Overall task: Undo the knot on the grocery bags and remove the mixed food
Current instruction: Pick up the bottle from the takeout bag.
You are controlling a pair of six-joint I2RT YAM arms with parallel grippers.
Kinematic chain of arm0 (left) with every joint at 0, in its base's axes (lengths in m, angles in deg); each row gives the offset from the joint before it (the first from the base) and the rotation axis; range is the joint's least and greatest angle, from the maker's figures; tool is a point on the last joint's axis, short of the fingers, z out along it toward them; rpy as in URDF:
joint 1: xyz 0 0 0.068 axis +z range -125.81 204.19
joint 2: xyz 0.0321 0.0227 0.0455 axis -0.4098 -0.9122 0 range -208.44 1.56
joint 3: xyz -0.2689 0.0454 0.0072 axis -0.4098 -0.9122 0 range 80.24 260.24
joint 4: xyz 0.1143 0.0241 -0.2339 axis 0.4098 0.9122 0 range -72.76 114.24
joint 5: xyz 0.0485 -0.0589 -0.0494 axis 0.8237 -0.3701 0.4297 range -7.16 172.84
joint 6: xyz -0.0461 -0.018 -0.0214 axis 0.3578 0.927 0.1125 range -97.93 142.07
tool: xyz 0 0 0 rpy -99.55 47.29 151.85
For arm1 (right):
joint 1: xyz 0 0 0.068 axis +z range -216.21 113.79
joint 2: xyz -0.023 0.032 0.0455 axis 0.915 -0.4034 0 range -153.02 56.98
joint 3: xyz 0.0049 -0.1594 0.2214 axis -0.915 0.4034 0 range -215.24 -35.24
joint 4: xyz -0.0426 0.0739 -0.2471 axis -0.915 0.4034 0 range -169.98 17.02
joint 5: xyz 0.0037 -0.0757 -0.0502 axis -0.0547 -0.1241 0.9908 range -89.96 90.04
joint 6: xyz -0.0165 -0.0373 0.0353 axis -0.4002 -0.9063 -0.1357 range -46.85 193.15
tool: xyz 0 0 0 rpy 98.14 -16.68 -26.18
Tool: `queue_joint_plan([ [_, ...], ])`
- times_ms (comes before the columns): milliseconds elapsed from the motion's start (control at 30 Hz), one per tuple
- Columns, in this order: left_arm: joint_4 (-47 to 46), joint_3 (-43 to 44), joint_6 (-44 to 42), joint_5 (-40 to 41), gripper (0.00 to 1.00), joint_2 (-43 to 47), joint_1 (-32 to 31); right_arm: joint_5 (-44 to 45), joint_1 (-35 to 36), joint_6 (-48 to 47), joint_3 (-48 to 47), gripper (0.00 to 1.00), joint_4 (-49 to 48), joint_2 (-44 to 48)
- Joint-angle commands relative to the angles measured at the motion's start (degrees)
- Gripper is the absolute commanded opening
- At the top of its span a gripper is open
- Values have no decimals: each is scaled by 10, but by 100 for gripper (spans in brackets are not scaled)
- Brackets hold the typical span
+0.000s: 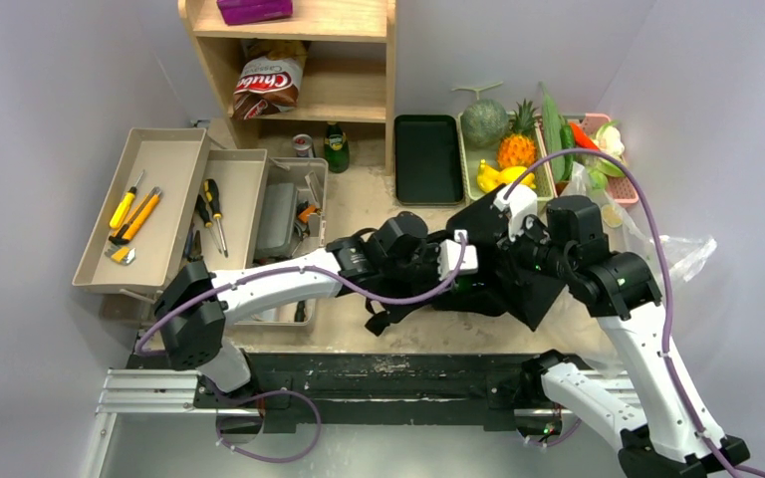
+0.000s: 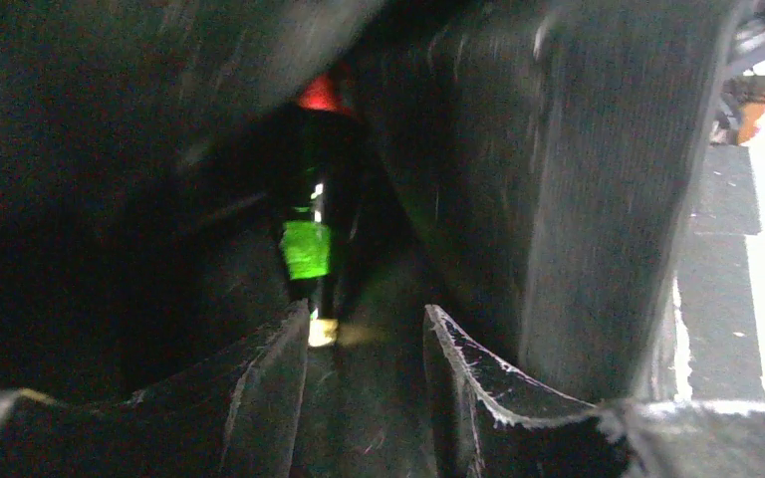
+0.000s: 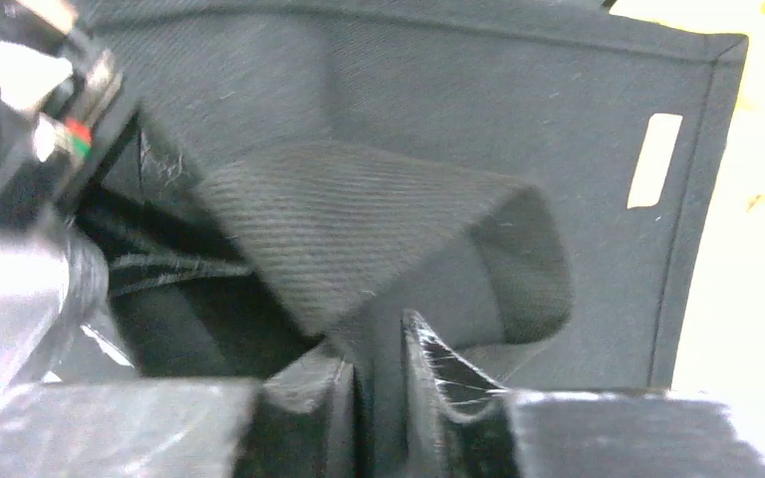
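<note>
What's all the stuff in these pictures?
black cloth bag: one, black, middle
clear plastic bag: one, see-through, right side
melon: one, green, far green tray
pineapple: one, orange-yellow, beside melon
cucumber: one, green, far right
chip packet: one, red-brown, on shelf
green bottle: one, below shelf
dark bottle: one, green label, inside black bag
black tray: one, beside shelf
tool trays: two, beige, left
left gripper: one, black, open, inside bag
right gripper: one, black, cloth fold between fingers

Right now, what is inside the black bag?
A dark bottle with a green label and a red top shows inside the bag. The rest is dark and covered by cloth, so other food cannot be seen.
</note>
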Motion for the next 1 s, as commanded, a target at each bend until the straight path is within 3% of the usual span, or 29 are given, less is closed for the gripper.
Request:
queue_joint_plan([
  [0, -69, -49, 44, 39, 46, 52, 21, -1, 0, -48, -7, 0, 41, 10],
  [100, -109, -106, -17, 23, 48, 64, 13, -64, 0, -29, -5, 0, 3, 31],
  [267, -164, -176, -117, -71, 50, 77, -20, -62, 0, 41, -8, 0, -126, 42],
  [367, -175, -162, -144, -137, 50, 65, -37, -73, 0, 78, -26, 0, -184, 14],
  [500, -121, -69, -189, -194, 50, 7, -61, -93, 0, 124, -30, 0, -225, -14],
  [600, -109, -4, -118, -132, 50, -32, -72, -94, 0, 144, -24, 0, -229, -13],
  [700, -162, -23, -22, 21, 51, -38, -72, -92, 1, 152, -21, 0, -209, -2],
  [833, -148, -28, 50, 186, 56, -50, -70, -103, 0, 161, -21, 0, -185, 9],
  [967, -126, -24, 95, 230, 63, -72, -63, -114, 1, 155, -22, 0, -175, 9],
])
